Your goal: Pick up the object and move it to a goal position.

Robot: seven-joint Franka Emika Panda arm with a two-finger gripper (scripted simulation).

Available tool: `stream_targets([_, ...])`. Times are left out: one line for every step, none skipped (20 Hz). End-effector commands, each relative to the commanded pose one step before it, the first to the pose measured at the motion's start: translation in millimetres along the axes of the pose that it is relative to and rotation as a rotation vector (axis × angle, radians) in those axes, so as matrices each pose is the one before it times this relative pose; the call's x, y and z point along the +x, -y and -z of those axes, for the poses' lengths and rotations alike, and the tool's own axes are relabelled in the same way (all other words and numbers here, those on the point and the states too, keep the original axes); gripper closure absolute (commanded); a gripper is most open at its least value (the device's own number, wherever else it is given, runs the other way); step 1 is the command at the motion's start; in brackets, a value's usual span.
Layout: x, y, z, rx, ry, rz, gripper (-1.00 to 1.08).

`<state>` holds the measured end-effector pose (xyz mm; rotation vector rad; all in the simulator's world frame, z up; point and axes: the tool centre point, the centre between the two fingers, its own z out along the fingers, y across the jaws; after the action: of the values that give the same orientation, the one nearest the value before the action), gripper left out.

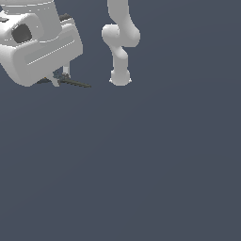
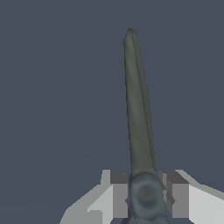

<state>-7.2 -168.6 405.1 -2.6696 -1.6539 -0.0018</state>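
Stage: pickup judged done | end effector [image 2: 146,192]: clenched on scissors [image 2: 139,109] at the pivot, dark blades projecting beyond the fingers [image 2: 119,194] | scissors held at the exterior view's upper left | remaining: carriage to goal; no goal marker is seen

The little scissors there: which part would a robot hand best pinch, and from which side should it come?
Best at the pivot, where the scissors are thickest, coming straight down from above with one finger on either flat side. The blades taper to a thin point and offer little to squeeze. In the wrist view the gripper seems to sit just so, its pads flanking the hub.
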Motion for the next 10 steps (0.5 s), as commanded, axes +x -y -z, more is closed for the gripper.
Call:
stream_targets([-1.9, -5.41, 16.19, -0.00003, 0.00026, -0.00015, 1.08])
stream_targets([-0.84, -2.13, 5.79, -0.00009, 0.00036, -0.00058, 1.08])
stream_targets([-0.6, -2.06, 5.59, 0.0, 0.0, 0.0, 1.08])
stream_targets([-0.57, -1.98, 5.32, 0.0, 0.0, 0.0, 1.08])
stream_targets([-0.67, -1.87, 4.94, -0.00007, 0.00026, -0.00041, 1.08])
stream_targets([-0.47, -1.72, 4.51, 0.0, 0.0, 0.0, 1.08])
stream_targets([-0.43, -1.59, 4.13, 0.0, 0.0, 0.0, 1.08])
stream_targets([-0.39, -1.46, 3.76, 0.0, 0.0, 0.0, 1.08])
stream_targets([-0.55, -1.37, 3.44, -0.0001, 0.00037, -0.00057, 1.08])
stream_targets([-0.31, -1.23, 3.1, 0.0, 0.0, 0.0, 1.08])
